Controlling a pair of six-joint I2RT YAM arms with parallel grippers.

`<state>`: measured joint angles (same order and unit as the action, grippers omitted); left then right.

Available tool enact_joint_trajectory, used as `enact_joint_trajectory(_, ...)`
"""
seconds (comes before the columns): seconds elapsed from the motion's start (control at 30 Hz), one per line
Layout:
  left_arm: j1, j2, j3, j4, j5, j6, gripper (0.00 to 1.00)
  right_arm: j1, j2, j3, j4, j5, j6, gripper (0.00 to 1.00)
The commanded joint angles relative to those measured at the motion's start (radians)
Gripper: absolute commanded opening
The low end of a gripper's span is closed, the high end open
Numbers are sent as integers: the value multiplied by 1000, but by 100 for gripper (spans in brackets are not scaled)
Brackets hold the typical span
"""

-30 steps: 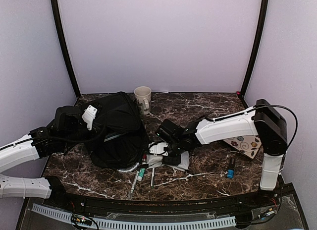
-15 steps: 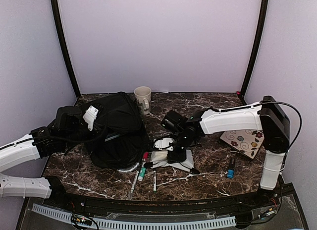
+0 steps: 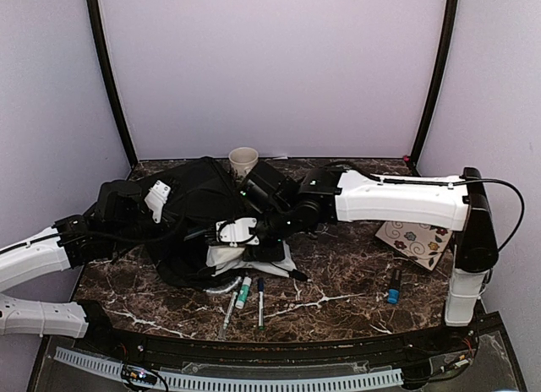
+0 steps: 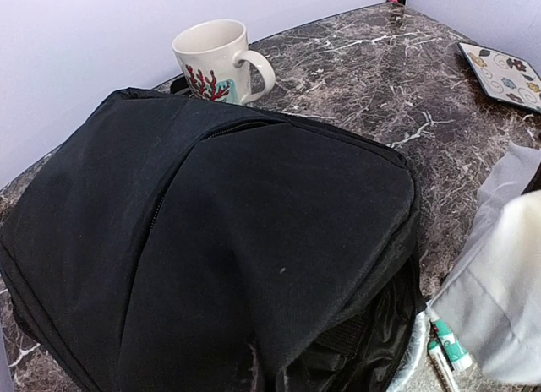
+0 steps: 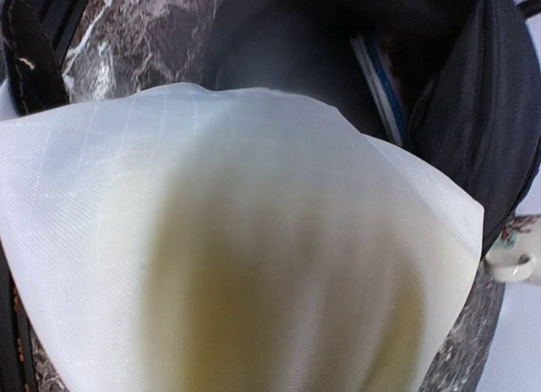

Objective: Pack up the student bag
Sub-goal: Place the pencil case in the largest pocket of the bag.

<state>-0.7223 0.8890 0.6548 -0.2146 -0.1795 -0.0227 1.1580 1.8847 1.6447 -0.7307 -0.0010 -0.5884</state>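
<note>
The student bag (image 3: pixel 199 215) is a large black soft bag lying at the table's left, and it fills the left wrist view (image 4: pixel 254 215). My left gripper (image 3: pixel 155 198) sits on the bag's upper left, shut on its fabric; the fingers are hidden in the left wrist view. My right gripper (image 3: pixel 232 240) is shut on a grey-white pouch (image 3: pixel 254 255) at the bag's open front edge. The pouch (image 5: pixel 237 240) covers most of the right wrist view and hides the fingers. Behind it shows the bag's dark opening (image 5: pixel 287 46) with a blue-edged flat item (image 5: pixel 380 79) inside.
A white mug (image 3: pixel 243 164) with a red coral print (image 4: pixel 215 61) stands behind the bag. Several pens (image 3: pixel 241 295) lie at the front. A blue-and-black marker (image 3: pixel 394 286) and a flower-patterned flat square (image 3: pixel 414 240) lie on the right.
My right arm has swung left and carried the pouch from the table's middle to the bag's opening, leaving the pens behind. The left arm has stayed put on the bag.
</note>
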Motion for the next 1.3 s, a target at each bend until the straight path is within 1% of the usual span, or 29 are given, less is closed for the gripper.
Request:
enact_joint_trajectory(0.0,-5,-7,72,39,85,-23,0,61,89,141,68,105,-70,17)
enact_joint_trajectory(0.17,-6,-48,110,0,77,-11,0,82,217,247,114,190,-122,16)
enact_joint_trajectory(0.37,-4,-81,152,-62,87,-11,0,85,338,331,215,299,-187,16)
enact_joint_trajectory(0.6,-4,-92,151,-66,98,8,0,88,457,383,433,435,-349,16)
enact_joint_trajectory(0.8,-4,-91,154,-76,108,18,0,93,474,368,626,442,-485,14)
enact_joint_trajectory(1.0,-4,-93,139,-58,94,26,0,111,459,326,758,413,-574,14)
enact_joint_trajectory(1.17,-5,-86,134,-50,117,23,0,100,531,316,979,449,-701,12)
enact_joint_trajectory(1.27,-4,-83,139,-54,151,29,0,88,576,331,1091,441,-737,11)
